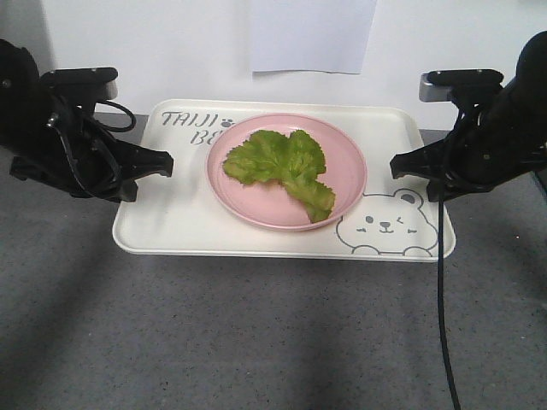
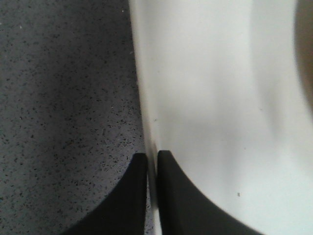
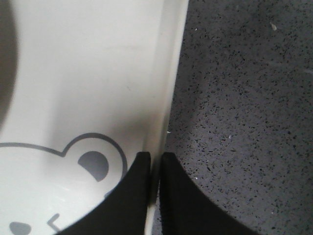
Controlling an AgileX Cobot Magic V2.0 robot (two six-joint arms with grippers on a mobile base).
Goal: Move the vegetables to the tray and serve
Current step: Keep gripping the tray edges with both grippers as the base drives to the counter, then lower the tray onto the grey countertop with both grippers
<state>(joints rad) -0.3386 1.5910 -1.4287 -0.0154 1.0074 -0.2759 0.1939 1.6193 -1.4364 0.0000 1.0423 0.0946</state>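
Nearest the camera lies a wide stretch of bare grey speckled table (image 1: pixel 256 342), open room with only a black cable (image 1: pixel 442 325) trailing across its right side. Beyond it sits the tray (image 1: pixel 171 231), cream-white, its front rim running parallel to the table edge, the bear face (image 1: pixel 386 224) printed at the near right corner. The left pincer (image 2: pixel 152 159) is closed down to a narrow slit with the tray's left rim caught between its fingers, one finger over the table side and one over the tray floor; the right pincer (image 3: pixel 155 159) stands likewise on the right rim, beside the bear's ear. In the middle of the tray rests a round pink plate (image 1: pixel 346 154), and on it the lettuce leaf (image 1: pixel 282 162), crinkled and flat, its narrower end pointing toward the bear. The leaf looks light and limp and would slide or blow off easily; the plate sits loose on smooth plastic and would likely skate if the tray tipped. The tray itself seems thin and a little flexible, so the two opposite rims are the sensible holds, and both sides ought to rise level together. Behind the tray the white wall (image 1: pixel 128 51) stands near, so there is little room to push back; more room lies forward and upward.
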